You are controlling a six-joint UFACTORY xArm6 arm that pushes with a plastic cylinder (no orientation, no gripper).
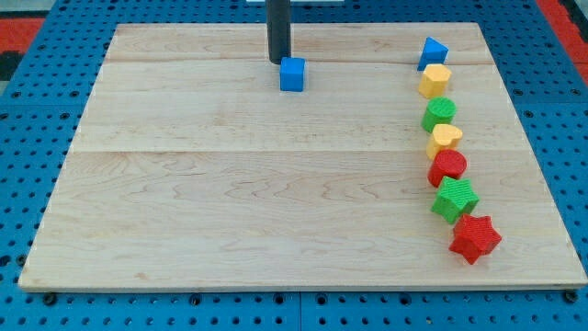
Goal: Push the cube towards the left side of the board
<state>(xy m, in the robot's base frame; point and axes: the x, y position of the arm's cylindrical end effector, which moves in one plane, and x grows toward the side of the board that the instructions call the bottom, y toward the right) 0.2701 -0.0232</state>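
Blue cube (292, 74) sits near the view's top edge of the wooden board (230, 202), a little left of centre along that edge; my tip (279, 61) stands just beside it, at the cube's upper-left corner, touching or nearly so, I cannot tell which. There is no claw on this rig, only the rod, so nothing opens or closes and nothing is held. The relation that matters: the cube lies to the view's right and slightly below my tip, which puts me on the wrong side for a leftward shove; by my reckoning I need to get round to the cube's right face first, then sweep toward the view's left; pushing from here would likely send it right or down instead. The other blocks stand in a curved line down the view's right, well apart from the cube: blue triangle (433, 52), yellow hexagon (435, 80), green round block (439, 113), yellow heart (445, 139), red round block (448, 167), green star (455, 199), red star (475, 238); none lies in the leftward path.
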